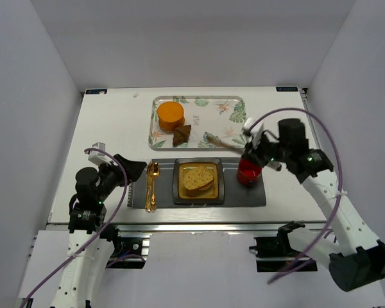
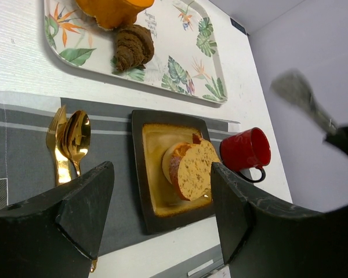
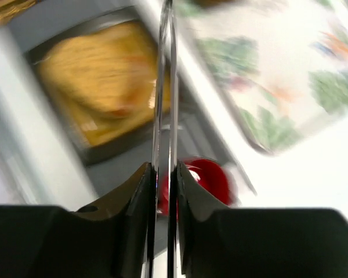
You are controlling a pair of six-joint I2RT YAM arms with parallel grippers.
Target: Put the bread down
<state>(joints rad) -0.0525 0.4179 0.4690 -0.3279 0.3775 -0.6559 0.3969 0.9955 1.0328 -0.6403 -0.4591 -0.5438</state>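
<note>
The bread (image 1: 198, 179), a tan speckled slice with a brown crust, lies on the dark square plate (image 1: 179, 194) on the grey placemat. It also shows in the left wrist view (image 2: 196, 171) and blurred in the right wrist view (image 3: 101, 75). My right gripper (image 1: 250, 147) (image 3: 163, 171) is shut on a thin metal brush (image 1: 221, 141) (image 3: 164, 87), held above the red cup (image 1: 248, 173), right of the plate. My left gripper (image 1: 133, 169) (image 2: 161, 171) is open and empty at the placemat's left end.
A gold spoon and fork (image 1: 152, 183) lie left of the plate. A leaf-patterned tray (image 1: 212, 106) behind holds an orange round item (image 1: 171, 115) and a dark brown chunk (image 1: 182, 133). White walls stand on three sides.
</note>
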